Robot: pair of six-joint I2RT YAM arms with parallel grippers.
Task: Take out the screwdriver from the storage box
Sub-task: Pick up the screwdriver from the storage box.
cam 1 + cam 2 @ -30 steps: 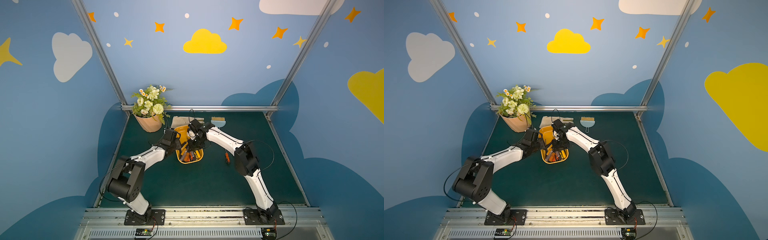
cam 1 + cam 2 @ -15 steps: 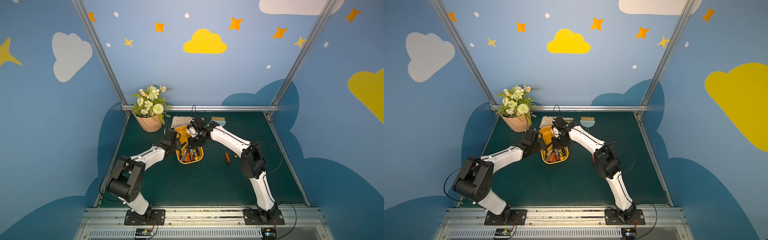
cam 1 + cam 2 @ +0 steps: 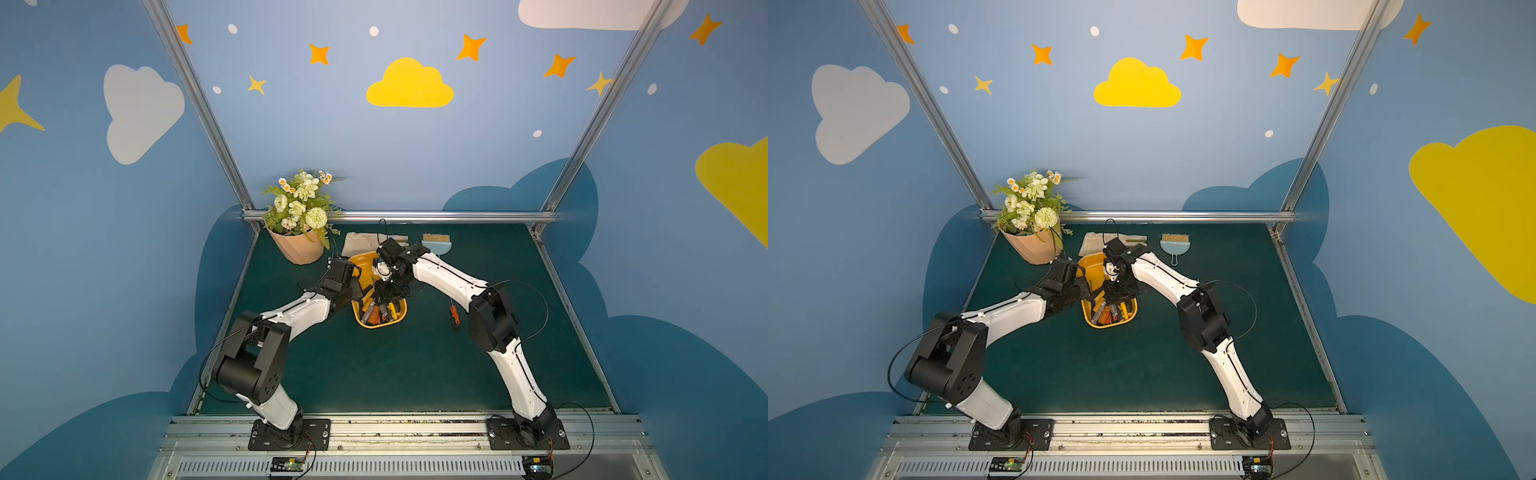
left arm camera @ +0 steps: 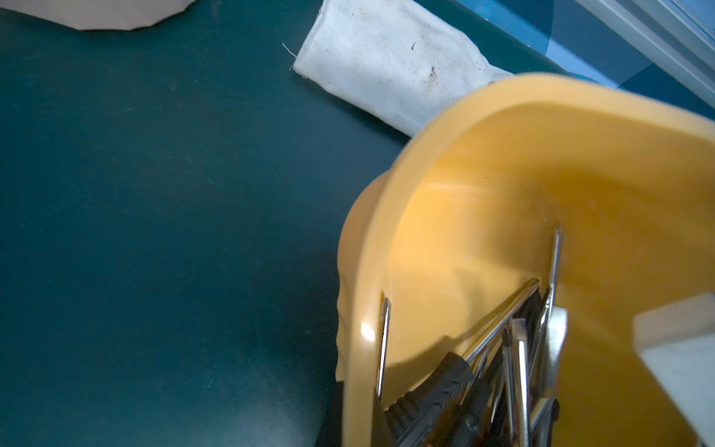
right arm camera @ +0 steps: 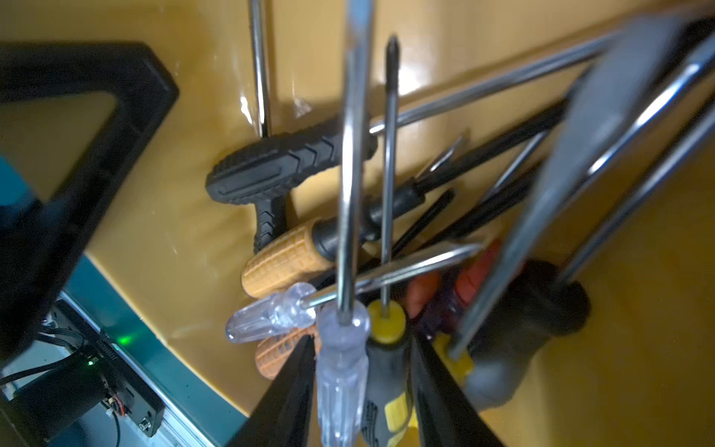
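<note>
A: Your storage box [image 3: 376, 325] [image 3: 1108, 325] sits mid-table [image 3: 374, 374], just in front of the beige glove [image 3: 360, 243]. Flower pot [image 3: 297, 251] is off its far-left corner, blue brush [image 3: 436, 246] far right.

B: Yep. Your left gripper [image 3: 360, 292] is clamped tight on the box's left wall. In the left wrist view its black fingers [image 4: 329, 418] bracket the rim [image 4: 360, 309].

A: Your right gripper [image 3: 384, 297] [image 5: 361, 344] is down inside the box, over the pile of screwdrivers [image 3: 378, 313] at the near end.

B: Those fingers stand partly apart, straddling two handles: the clear-handled screwdriver [image 5: 340, 371] and the black-and-yellow screwdriver [image 5: 387, 348]. Can't tell if they press either.

A: One more for you: an orange-handled screwdriver [image 3: 456, 314] lies on the table, right of the box and apart from it, beside your right arm's elbow.
</note>
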